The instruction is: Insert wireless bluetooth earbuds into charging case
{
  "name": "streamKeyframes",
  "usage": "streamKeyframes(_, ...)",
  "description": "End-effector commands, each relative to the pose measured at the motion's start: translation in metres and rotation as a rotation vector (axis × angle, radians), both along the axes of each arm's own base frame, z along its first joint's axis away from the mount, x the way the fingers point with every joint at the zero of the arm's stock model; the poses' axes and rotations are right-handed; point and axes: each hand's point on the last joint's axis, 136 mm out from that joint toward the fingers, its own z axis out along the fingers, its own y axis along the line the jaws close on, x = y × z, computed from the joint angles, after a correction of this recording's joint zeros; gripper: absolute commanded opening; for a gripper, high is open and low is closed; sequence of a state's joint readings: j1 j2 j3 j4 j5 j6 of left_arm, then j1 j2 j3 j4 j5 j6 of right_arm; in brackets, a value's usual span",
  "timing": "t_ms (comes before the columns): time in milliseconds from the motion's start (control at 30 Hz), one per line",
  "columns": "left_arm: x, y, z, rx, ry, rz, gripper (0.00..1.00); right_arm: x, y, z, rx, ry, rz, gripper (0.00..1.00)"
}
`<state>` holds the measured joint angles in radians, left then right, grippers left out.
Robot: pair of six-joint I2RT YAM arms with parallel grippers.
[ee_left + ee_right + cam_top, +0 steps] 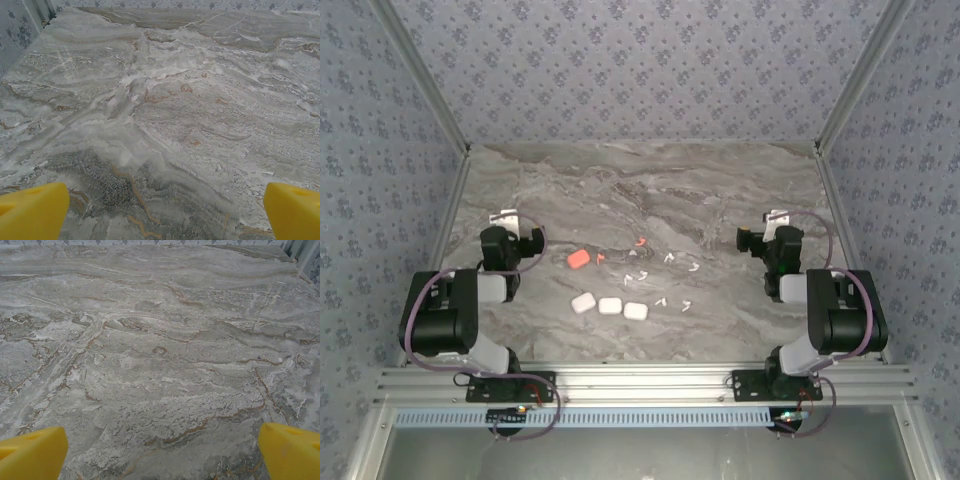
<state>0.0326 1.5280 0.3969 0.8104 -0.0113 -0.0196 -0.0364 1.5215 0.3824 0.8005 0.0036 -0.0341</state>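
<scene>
Marble table (650, 180) | earbuds (668, 258) centre | left claw (162, 211), right claw (162, 452) wide, near sides

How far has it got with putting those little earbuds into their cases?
Nothing looks done yet. The earbuds lie scattered on the table, apart from the three white cases and the orange case. Nothing is in hand: the left gripper and right gripper are open over bare marble. All the picking up and inserting is left.
</scene>
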Motion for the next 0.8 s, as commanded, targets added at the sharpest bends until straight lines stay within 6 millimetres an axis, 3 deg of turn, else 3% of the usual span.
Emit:
streamKeyframes(0, 0.005, -0.002, 0.005, -0.013, -0.014, -0.01, 0.99, 0.004, -0.001, 0.005, 0.001, -0.015, -0.012, 1.0)
streamKeyframes(633, 0.005, -0.002, 0.005, -0.013, -0.016, -0.008, 0.99, 0.003, -0.003, 0.006, 0.032, -0.018, -0.003, 1.0)
streamKeyframes(767, -0.002, 0.005, 0.028, -0.01, -0.034, 0.036, 0.99, 0.003, -0.013, 0.016, 0.042, -0.021, -0.056, 1.0)
